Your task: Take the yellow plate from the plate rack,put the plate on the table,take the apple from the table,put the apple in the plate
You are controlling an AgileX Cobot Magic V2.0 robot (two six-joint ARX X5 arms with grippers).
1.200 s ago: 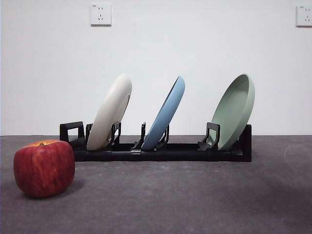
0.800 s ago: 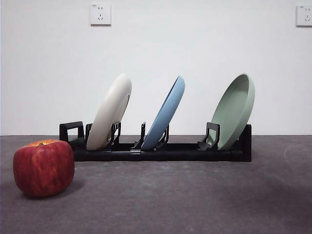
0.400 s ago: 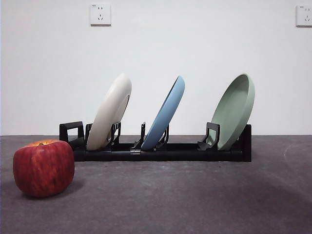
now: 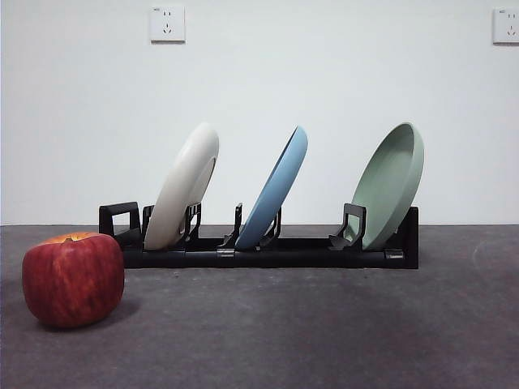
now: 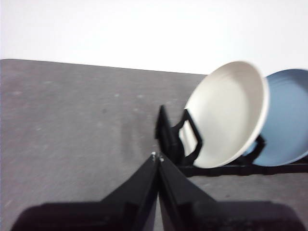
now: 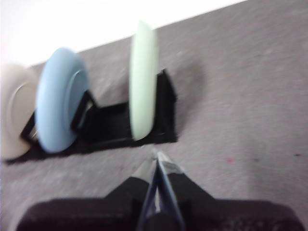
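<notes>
The yellow plate (image 4: 186, 188), cream-coloured, leans in the left slot of the black plate rack (image 4: 268, 247) on the dark grey table (image 4: 308, 324). It also shows in the left wrist view (image 5: 226, 114) and at the edge of the right wrist view (image 6: 12, 110). The red apple (image 4: 73, 278) sits on the table in front of the rack's left end. My left gripper (image 5: 158, 158) is shut and empty, apart from the rack's end. My right gripper (image 6: 155, 156) is shut and empty, on the near side of the rack (image 6: 120, 125). Neither arm shows in the front view.
A blue plate (image 4: 276, 190) stands in the rack's middle slot and a sage-green plate (image 4: 393, 182) in its right slot. A white wall with two sockets (image 4: 167, 24) stands behind the table.
</notes>
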